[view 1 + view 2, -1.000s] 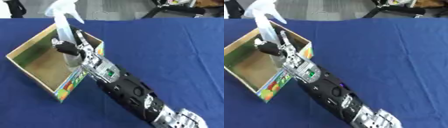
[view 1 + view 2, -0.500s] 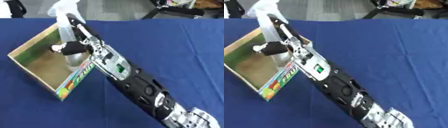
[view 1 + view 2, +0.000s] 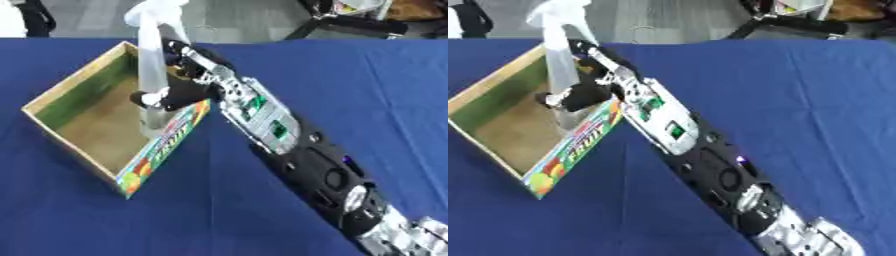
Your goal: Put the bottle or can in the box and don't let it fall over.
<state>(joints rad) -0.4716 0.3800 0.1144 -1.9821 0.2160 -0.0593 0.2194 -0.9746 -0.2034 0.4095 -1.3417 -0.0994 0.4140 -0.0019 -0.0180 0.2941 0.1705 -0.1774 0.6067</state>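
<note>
The blue worktop (image 3: 350, 90) carries an open cardboard box (image 3: 79, 145) at the left. Inside it, against the right wall, a clear spray bottle (image 3: 153, 75) stands upright. The right arm (image 3: 289, 145) stretches from the near right corner over that wall. As a second ago, the right hand (image 3: 188, 87) is open: its fingers (image 3: 175, 47) are still bent, released beside the bottle.

The right hand (image 3: 179, 90) reaches over the near wall of the open box (image 3: 83, 87) (it sits by the blue table's (image 3: 350, 80) left edge), fingers spread beside the upright clear spray bottle (image 3: 154, 75) standing inside.
</note>
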